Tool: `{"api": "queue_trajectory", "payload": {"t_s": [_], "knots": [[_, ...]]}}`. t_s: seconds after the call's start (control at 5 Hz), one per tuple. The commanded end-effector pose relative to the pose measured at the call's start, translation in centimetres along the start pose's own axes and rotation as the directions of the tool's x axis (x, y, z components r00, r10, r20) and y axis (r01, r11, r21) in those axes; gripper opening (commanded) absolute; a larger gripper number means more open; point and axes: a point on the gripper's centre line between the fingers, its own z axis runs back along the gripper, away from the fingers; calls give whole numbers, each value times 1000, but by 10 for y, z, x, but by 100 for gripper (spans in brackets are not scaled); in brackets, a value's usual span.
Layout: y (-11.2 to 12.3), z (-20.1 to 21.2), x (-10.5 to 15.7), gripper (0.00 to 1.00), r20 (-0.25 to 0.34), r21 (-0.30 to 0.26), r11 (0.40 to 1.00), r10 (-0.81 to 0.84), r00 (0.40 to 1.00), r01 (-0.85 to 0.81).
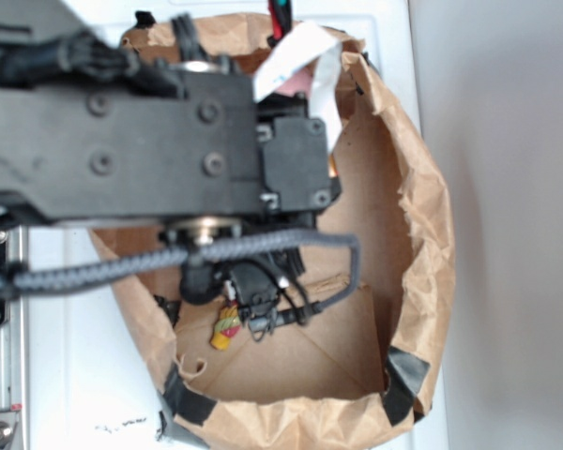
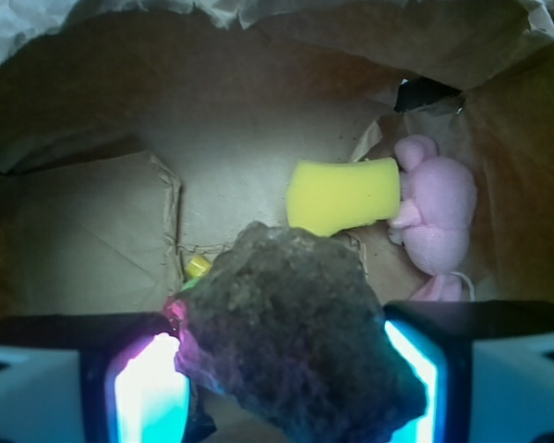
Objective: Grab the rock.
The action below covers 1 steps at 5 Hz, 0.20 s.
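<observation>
A: Wrist cam is down inside the brown paper bag. Where's the rock?

B: Dead centre at 6 o'clock, wedged in the gripper, jaws pressed on both sides.

A: Other stuff?

B: Pink plush toy at 3, yellow sponge touching it, something small and yellow, maybe a toy, left of the rock.

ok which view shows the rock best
The wrist view: the rock fills the foreground between the gripper fingers, seemingly clamped. In the exterior view the arm hides it inside the paper bag.
</observation>
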Motion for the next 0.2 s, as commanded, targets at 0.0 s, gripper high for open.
{"api": "queue_trajectory", "payload": {"t_s": [0.0], "knots": [[-26,27,1,0,63,-16,1000,-20,998,21]]}}
